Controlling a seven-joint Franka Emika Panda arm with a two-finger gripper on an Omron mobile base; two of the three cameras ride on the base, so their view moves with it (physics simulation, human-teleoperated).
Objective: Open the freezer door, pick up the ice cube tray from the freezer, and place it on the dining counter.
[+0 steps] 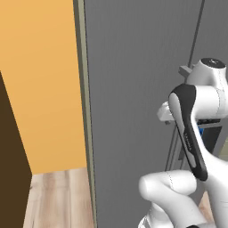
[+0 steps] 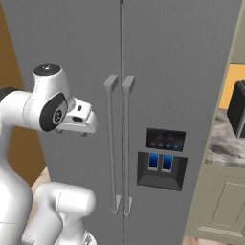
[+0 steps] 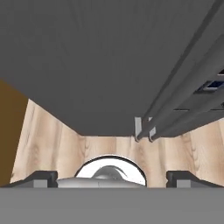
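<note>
While the freezer door (image 2: 72,57) stood closed, its bar handle (image 2: 110,143) untouched, the hand (image 3: 112,178) hung spread wide and empty just before the panel, left of that handle.

The white robot arm (image 1: 196,133) at the right of the left base view covers most of the two long vertical grey bar handles (image 1: 174,151) and the dark dispenser panel (image 1: 213,133). In the right base view the black boxy appliance (image 2: 237,107) on the mottled counter is cut off by the right edge. The tall matte grey freezer door (image 2: 72,57) runs past the top edge there, and the arm hides its lower left part.
</note>
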